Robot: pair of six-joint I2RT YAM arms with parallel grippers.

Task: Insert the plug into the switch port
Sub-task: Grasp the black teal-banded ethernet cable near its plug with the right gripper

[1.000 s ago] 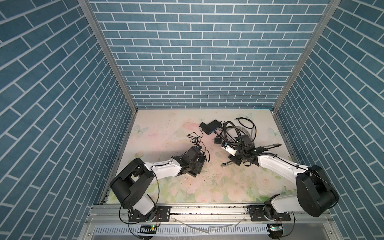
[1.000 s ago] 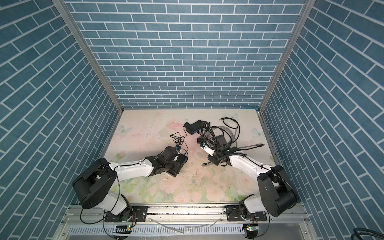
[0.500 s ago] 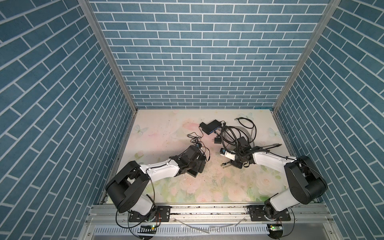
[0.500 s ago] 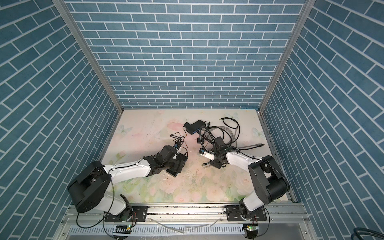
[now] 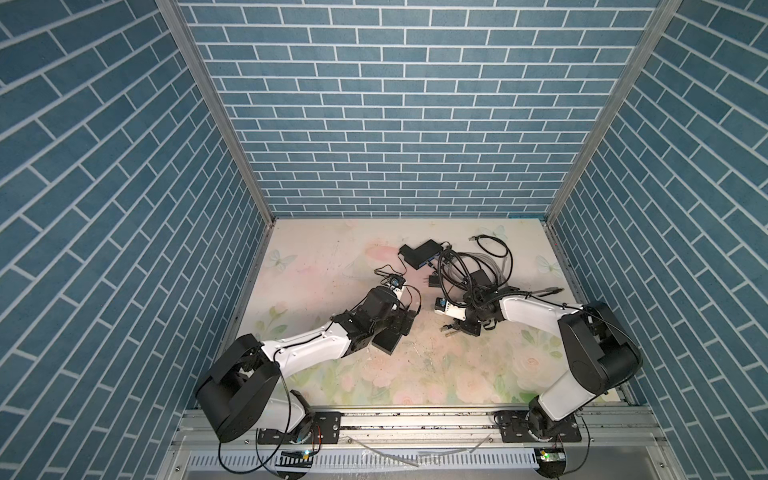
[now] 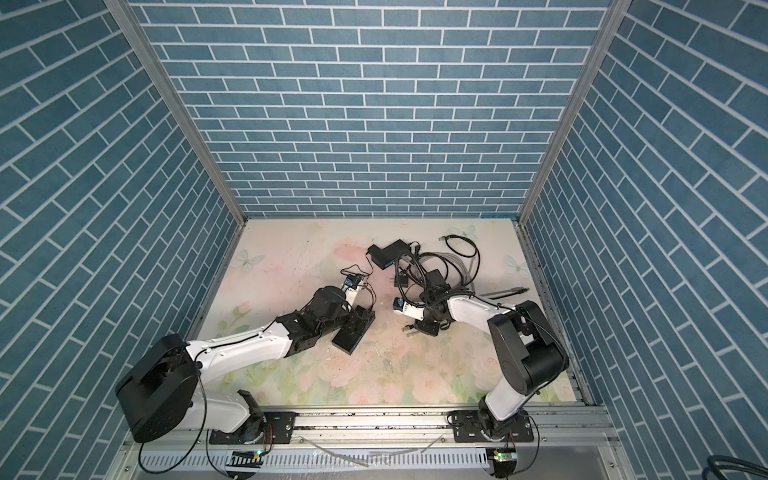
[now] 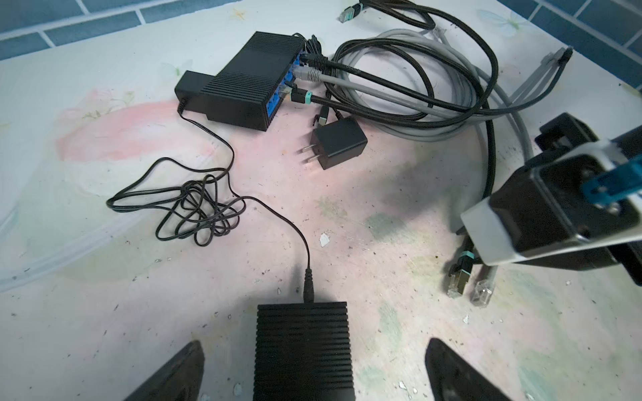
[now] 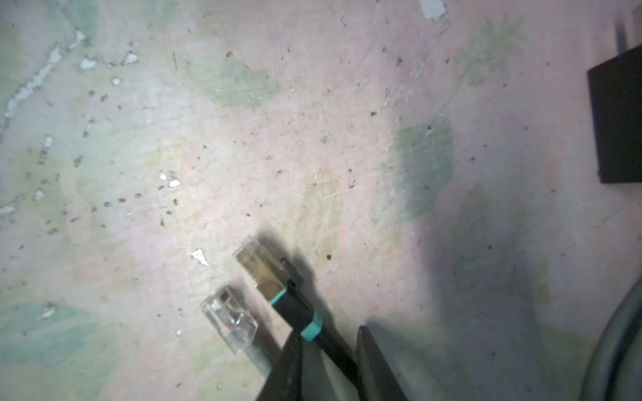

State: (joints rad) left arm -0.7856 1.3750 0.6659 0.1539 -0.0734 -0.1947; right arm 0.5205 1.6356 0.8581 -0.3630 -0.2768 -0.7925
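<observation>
Blurred right wrist view: the right gripper (image 8: 329,333) runs off the frame edge just behind the teal-collared plug (image 8: 264,274). Whether it pinches the plug's black cable (image 8: 338,357) is unclear. Near that plug, the left wrist view crops the ribbed switch (image 7: 301,350), ports unseen. In both top views the plug (image 5: 447,328) is too small to read.

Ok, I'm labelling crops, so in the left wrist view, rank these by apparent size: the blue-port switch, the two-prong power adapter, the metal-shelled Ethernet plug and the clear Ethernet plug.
1. blue-port switch
2. power adapter
3. metal-shelled plug and clear plug: they look about alike, so they are not ranked.
</observation>
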